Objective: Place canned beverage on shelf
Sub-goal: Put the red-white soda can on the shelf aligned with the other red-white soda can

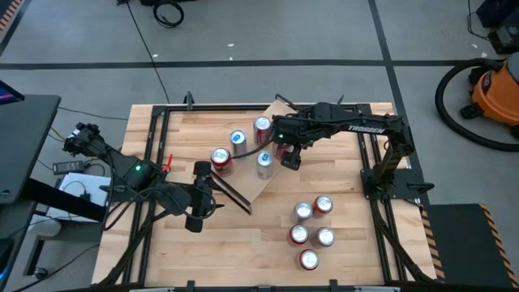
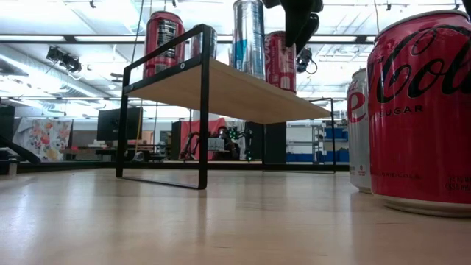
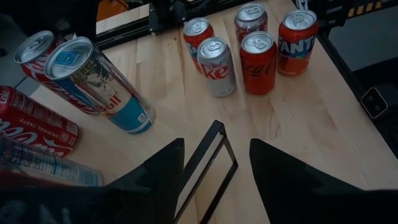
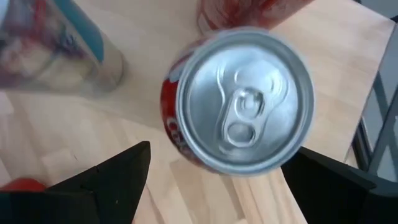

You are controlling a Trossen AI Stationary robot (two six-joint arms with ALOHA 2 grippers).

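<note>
The shelf (image 1: 253, 182), a light-wood plank with black end frames, stands slantwise on the table and carries several cans. A red can (image 4: 245, 106) stands upright on the plank under my right gripper (image 4: 219, 151). That gripper points down and is open, one finger on each side of the can's top and clear of it. In the low view the right gripper (image 2: 298, 33) hangs at the red can (image 2: 278, 70). My left gripper (image 3: 217, 144) hovers open off the shelf's near end, and the black end frame (image 3: 211, 165) shows below the gap between its fingers.
Several more cans (image 1: 312, 223) stand in a cluster on the slatted tabletop toward the near right; they show as cans (image 3: 249, 50) in the left wrist view. One big red can (image 2: 419, 110) stands close to the low camera. Black frame rails (image 1: 369, 162) border the table.
</note>
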